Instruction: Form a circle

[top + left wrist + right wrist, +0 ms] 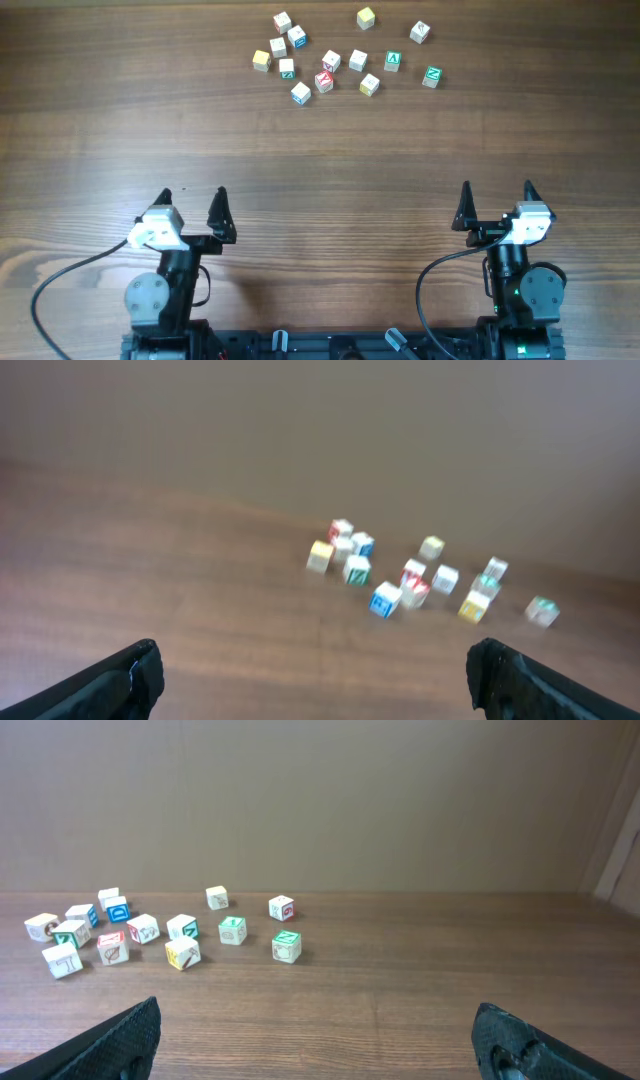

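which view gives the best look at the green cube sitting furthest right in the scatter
Right wrist: the green cube is sharp there, standing apart, its green-framed front and top both visible. Overhead shows the cube small, top and front faces visible. Left wrist shows it as a blurred pale blob at far right.

Approx. 14 small pale wooden letter cubes [358, 60] are scattered loosely at far centre, all flat on a face, not arranged in a ring. Five are bunched at far left; two green-faced cubes [393, 61] are seen towards the right, apart.
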Controlling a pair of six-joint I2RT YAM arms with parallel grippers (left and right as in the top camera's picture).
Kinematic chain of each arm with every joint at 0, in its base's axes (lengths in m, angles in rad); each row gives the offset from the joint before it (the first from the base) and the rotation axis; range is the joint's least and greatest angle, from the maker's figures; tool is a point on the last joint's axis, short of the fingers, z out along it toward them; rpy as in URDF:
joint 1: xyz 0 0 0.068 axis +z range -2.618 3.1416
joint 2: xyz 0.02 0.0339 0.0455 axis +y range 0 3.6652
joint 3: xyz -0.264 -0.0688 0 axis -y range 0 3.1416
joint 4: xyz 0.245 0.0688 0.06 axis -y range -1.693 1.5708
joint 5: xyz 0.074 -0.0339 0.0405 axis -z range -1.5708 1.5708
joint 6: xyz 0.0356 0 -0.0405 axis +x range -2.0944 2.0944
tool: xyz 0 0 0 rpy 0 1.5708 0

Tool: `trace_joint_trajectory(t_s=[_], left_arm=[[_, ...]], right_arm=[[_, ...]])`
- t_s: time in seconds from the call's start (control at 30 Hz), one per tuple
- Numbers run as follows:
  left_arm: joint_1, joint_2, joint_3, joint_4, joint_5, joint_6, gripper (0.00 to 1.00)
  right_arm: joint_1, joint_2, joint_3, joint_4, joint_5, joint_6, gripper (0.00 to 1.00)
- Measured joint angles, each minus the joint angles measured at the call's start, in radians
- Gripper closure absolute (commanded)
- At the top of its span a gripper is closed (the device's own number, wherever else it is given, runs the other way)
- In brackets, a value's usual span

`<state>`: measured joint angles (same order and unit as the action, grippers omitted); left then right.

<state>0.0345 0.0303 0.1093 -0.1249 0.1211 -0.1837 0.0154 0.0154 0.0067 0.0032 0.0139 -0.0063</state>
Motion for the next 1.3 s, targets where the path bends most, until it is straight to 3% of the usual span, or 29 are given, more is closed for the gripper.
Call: trace_joint_trajectory(t_s=[0.27,0.5,0.77,1.07,1.3], left_arm=[[0.000,0.239,0.271,-0.050,0.042,0.000,0.00],[-0.009,0.596,0.639,-0.232,0.090,0.005,0.00],[-0.174,1.025,1.049,-0.348,0.096,0.042,0.00],[-0.285,1.452,1.143,-0.179,0.030,0.216,0.00],[-0.285,1.682,1.143,-0.087,0.018,0.245,0.00]], right_arm=[[0.000,0.000,0.000,0.000,0.000,0.000,0.00],[0.000,-0.002,0.000,0.000,0.000,0.000,0.00],[0.000,-0.002,0.000,0.000,0.000,0.000,0.00],[0.000,-0.002,0.000,0.000,0.000,0.000,0.00],[0.000,-0.002,0.000,-0.002,0.000,0.000,0.00]])
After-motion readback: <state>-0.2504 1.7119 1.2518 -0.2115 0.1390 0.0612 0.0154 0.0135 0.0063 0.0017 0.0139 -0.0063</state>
